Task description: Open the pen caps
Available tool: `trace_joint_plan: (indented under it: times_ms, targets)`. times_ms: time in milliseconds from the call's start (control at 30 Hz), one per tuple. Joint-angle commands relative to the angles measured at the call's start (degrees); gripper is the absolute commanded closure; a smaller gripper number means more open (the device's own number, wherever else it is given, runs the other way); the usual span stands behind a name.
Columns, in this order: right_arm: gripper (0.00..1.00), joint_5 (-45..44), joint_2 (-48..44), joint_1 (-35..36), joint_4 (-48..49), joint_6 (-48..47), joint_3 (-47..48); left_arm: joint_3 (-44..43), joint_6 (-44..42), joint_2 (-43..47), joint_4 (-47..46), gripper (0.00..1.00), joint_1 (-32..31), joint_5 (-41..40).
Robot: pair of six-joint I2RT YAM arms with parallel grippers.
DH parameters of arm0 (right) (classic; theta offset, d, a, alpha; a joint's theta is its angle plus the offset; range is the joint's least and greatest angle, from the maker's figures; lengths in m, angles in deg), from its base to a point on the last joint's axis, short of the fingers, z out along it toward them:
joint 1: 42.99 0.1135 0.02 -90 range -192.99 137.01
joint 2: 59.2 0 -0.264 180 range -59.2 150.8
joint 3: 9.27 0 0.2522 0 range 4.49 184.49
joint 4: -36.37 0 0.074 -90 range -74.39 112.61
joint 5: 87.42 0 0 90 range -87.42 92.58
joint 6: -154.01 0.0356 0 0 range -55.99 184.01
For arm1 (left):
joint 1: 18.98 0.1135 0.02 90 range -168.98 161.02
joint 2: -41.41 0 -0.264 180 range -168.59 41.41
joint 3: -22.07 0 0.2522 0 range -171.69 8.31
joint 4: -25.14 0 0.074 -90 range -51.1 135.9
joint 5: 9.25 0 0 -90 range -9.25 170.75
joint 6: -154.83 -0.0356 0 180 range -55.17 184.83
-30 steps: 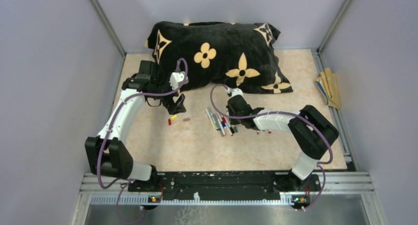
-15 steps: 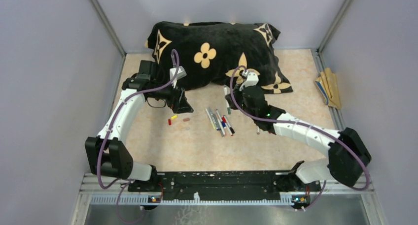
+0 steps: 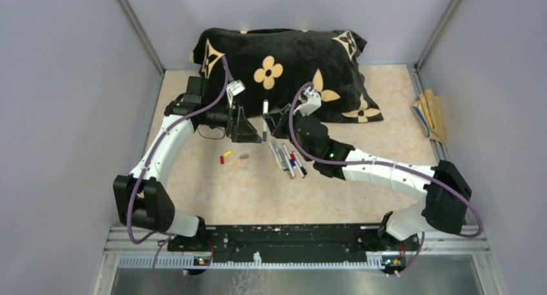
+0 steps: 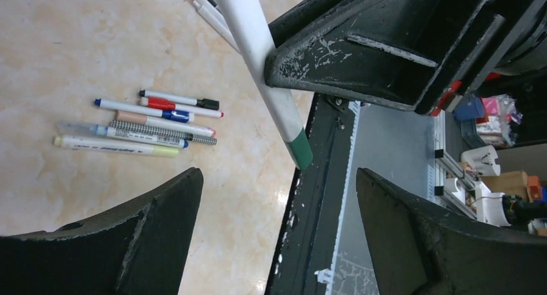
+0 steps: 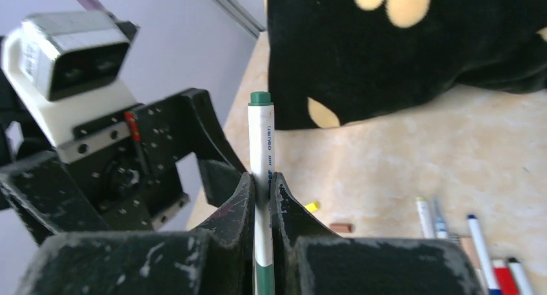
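Note:
My right gripper (image 3: 269, 122) is shut on a white pen (image 3: 264, 117) with green ends and holds it above the table, in front of the pillow. In the right wrist view the pen (image 5: 261, 140) stands clamped between the two fingers of the gripper (image 5: 260, 179). My left gripper (image 3: 250, 132) is open and empty, right beside the pen. In the left wrist view the pen's green cap (image 4: 300, 150) hangs just ahead of the gap of the open gripper (image 4: 277, 179), not touching it. Several more pens (image 3: 288, 159) lie together on the table. Loose red and yellow caps (image 3: 224, 157) lie left of them.
A black pillow with tan flowers (image 3: 284, 69) fills the back of the table. A small brown piece (image 3: 244, 157) lies by the loose caps. A folded tan cloth lies at the right edge. Grey walls and metal rails enclose the table.
My right gripper has lifted the green-ended pen from the pile and carried it back and left. My left gripper has moved right, up to the pen.

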Motion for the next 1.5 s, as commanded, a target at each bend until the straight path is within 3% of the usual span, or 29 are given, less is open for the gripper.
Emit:
trace_joint_plan:
  times_ms: [0, 300, 500, 700, 767, 867, 967, 1200, 1333, 1467]
  targets:
    - [1.00, -2.40, 1.85, 1.16, 3.03, 3.48, 5.54, 0.69, 4.22, 0.48, -3.75, 0.07, -0.53, 4.50]
    - [1.00, -1.42, 3.50, 2.42, 4.50, 6.65, 6.30, 2.31, 6.86, 0.27, -7.54, 0.23, -0.82, 7.22]
    - [1.00, -1.43, 3.96, 3.10, 5.54, 6.69, 6.04, 2.32, 4.95, -0.43, -6.85, 0.56, -0.84, 9.24]
    - [1.00, -3.59, 1.88, 3.13, 6.50, 5.81, 3.86, 1.72, -3.11, 0.04, -1.85, 1.00, -0.84, 7.54]
    - [0.99, -3.47, 1.21, 3.11, 5.46, 5.16, 4.00, 1.07, -5.90, -0.21, 0.95, 1.00, -0.84, 6.33]
    - [0.73, 0.06, -0.22, 1.48, 0.18, 5.32, 4.95, -0.64, -12.18, -0.66, 5.19, 1.00, -0.90, 1.82]
    - [0.60, 10.11, -3.91, -3.49, -3.80, 8.41, 2.68, -1.33, -19.84, -0.37, 7.41, 1.00, -0.99, -6.54]
    - [0.45, 31.05, -13.08, -16.34, -14.06, 12.41, -0.44, 2.67, -43.97, 5.24, 8.42, 1.00, -3.42, -26.17]
    - [0.40, 42.91, -7.79, -18.64, -23.66, 8.67, 6.06, 5.89, -54.11, 10.82, 7.04, 1.00, -10.14, -36.16]
    - [0.36, 57.46, -1.19, -18.97, -22.03, 8.20, 7.59, 9.33, -64.53, 16.95, 4.67, 1.00, -15.25, -42.39]
